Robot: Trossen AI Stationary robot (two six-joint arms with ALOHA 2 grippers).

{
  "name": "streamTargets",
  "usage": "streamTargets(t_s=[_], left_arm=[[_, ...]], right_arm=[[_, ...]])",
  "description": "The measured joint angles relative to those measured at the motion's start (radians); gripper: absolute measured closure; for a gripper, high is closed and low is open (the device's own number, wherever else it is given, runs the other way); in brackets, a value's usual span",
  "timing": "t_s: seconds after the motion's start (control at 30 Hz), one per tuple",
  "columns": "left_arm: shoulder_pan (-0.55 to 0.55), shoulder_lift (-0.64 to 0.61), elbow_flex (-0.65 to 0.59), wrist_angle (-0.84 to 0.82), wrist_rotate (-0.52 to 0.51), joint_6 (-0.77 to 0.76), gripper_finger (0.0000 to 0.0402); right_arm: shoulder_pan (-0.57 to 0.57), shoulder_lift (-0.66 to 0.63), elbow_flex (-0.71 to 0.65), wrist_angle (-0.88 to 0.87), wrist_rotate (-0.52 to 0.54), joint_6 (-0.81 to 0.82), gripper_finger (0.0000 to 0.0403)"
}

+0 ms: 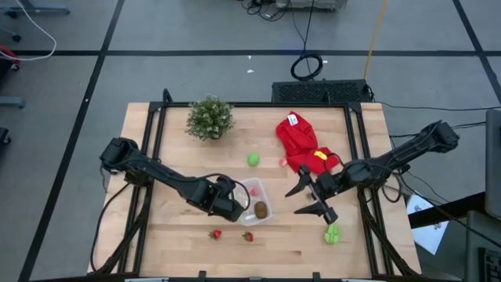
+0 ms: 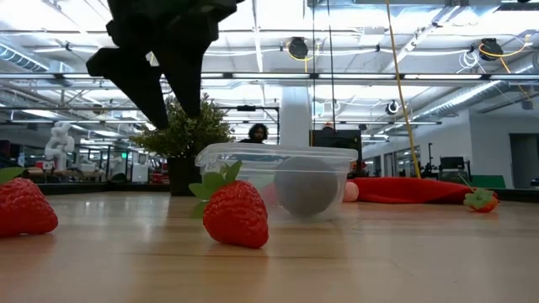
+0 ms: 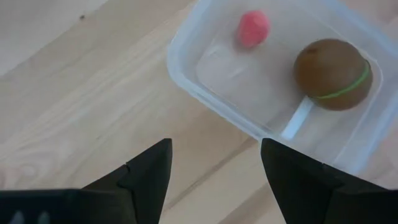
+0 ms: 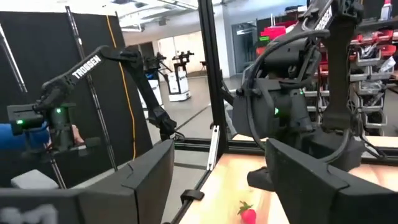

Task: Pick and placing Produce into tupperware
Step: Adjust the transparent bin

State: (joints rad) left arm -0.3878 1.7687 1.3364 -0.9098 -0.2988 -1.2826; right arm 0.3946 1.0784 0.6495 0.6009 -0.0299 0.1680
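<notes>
The clear tupperware sits on the table with a brown oval and a small pink piece inside. My left gripper hovers open just off the tub's left rim, touching nothing; the low view shows it raised. My right gripper is open in the air to the tub's right. Two strawberries lie near the front edge, seen close in the low view. A green piece and a pink one lie behind the tub. Another green piece lies at front right.
A bushy green plant stands at the far left of the table. A red cloth lies at the far right, just behind my right gripper. Bare wood shows at the front left. A black frame borders the table.
</notes>
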Motion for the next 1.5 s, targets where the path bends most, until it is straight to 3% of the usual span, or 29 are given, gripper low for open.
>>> streamTargets(t_s=[0.37, 0.47, 1.0, 1.5], left_arm=[[0.105, -0.001, -0.076, 0.188, 0.043, -0.039, 0.0151], [0.135, 0.010, -0.077, 0.187, 0.091, -0.048, 0.0151], [0.181, 0.031, -0.078, 0.090, 0.087, -0.088, 0.0151], [0.221, 0.045, -0.078, 0.107, 0.106, -0.056, 0.0151]], right_arm=[[0.000, 0.035, 0.000, 0.080, 0.002, 0.000, 0.0161], [0.000, 0.035, 0.000, 0.080, 0.002, 0.000, 0.0161], [0.006, 0.035, 0.000, 0.076, 0.000, 0.002, 0.0161], [0.049, 0.035, 0.000, 0.083, -0.002, -0.030, 0.0161]])
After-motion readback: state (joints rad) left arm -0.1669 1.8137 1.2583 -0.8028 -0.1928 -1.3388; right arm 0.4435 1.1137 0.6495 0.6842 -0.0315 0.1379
